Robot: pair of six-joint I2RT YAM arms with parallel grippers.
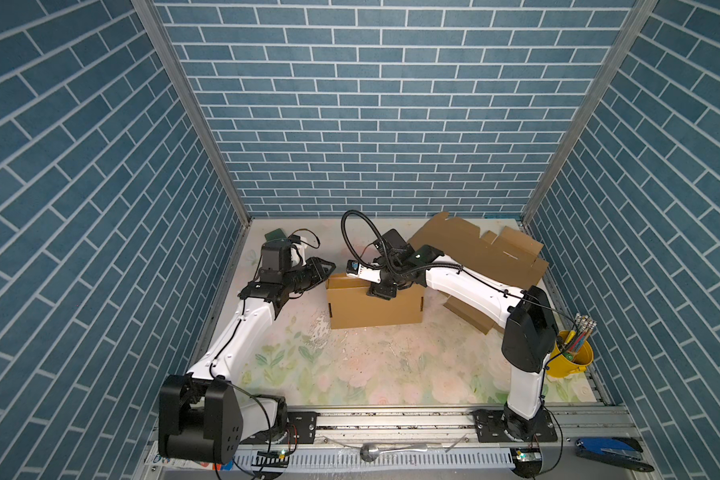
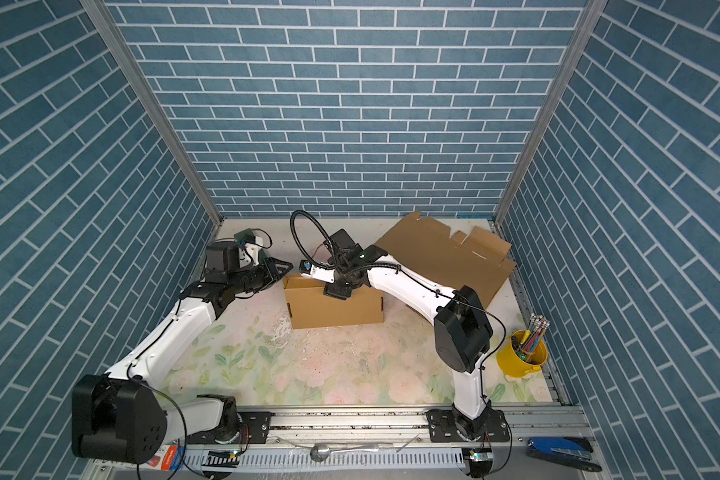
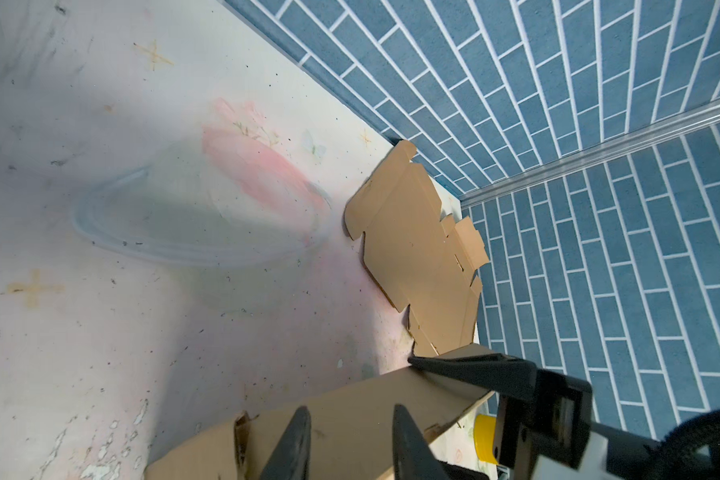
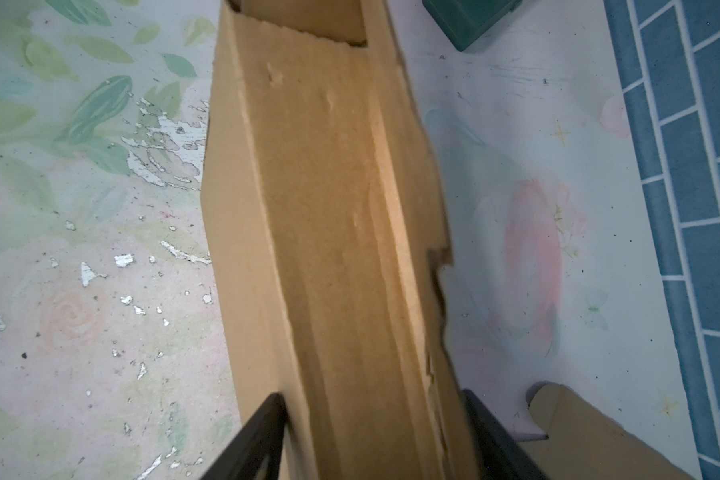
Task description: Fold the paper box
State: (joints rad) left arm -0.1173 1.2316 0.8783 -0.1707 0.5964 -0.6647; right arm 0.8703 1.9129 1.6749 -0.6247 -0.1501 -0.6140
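The paper box point(image 1: 375, 309) point(image 2: 335, 309) is a brown cardboard box, partly folded, standing upright mid-table. My left gripper point(image 1: 329, 267) point(image 2: 287, 266) is at the box's upper left edge. In the left wrist view it point(image 3: 350, 409) is open, and the box's flap point(image 3: 350, 399) shows flat behind both fingers. My right gripper point(image 1: 380, 292) point(image 2: 336, 291) reaches down over the box's top. In the right wrist view its jaws point(image 4: 373, 395) stand wide, one finger on each side of a folded box wall point(image 4: 329, 208).
Flat cardboard sheets point(image 1: 479, 253) point(image 2: 445, 253) point(image 3: 416, 257) lie at the back right. A yellow bucket of pencils point(image 1: 570, 359) point(image 2: 522, 355) stands at the right edge. A green object point(image 1: 276, 235) point(image 4: 466, 20) sits back left. A spoon point(image 1: 391, 451) and a blue tool point(image 1: 607, 451) lie on the front rail.
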